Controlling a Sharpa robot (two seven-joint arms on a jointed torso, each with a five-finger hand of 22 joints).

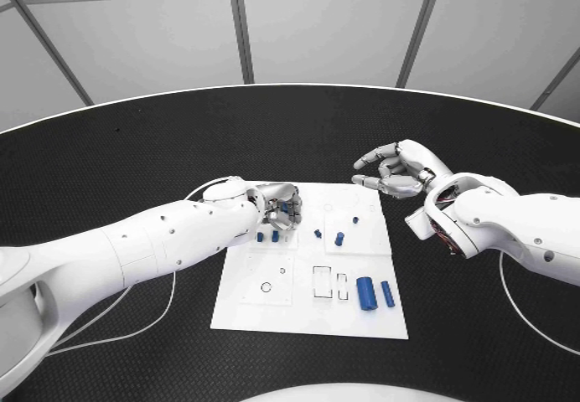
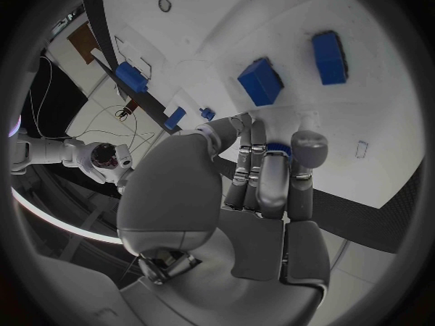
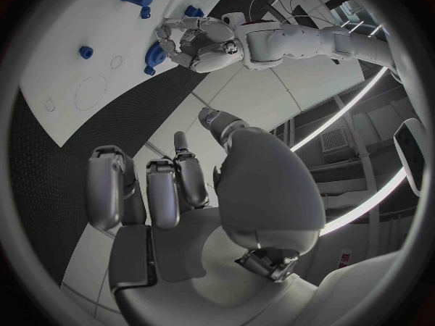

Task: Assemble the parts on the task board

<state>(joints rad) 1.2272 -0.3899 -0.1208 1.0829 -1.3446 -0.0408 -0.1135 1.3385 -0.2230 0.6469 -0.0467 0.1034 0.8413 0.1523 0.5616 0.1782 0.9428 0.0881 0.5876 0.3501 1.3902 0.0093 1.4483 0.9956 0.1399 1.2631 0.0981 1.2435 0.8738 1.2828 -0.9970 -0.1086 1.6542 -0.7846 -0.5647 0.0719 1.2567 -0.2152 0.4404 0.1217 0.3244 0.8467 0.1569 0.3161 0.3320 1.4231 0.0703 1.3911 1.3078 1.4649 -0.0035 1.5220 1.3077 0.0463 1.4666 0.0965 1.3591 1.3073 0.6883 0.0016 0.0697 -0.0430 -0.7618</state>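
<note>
Left hand (image 1: 281,208) at the board's (image 1: 260,314) upper left, fingers clamped on a blue part (image 2: 279,149); it could slip. Right hand (image 1: 396,170) curled, empty.

Both arms are showing smooth white shells dotted with small dark screw holes, the left arm (image 1: 157,243) carrying a thin white cable that is looping beside its forearm, the right arm (image 1: 508,226) trailing a similar thin cable. At the right wrist an open gap in the shell is exposing dark parts and reddish wiring. The left hand (image 1: 281,207) and the right hand (image 1: 396,169) are gleaming in silver-grey metal, with segmented fingers, darker gaps between the segments and rounded, padded palms.
</note>
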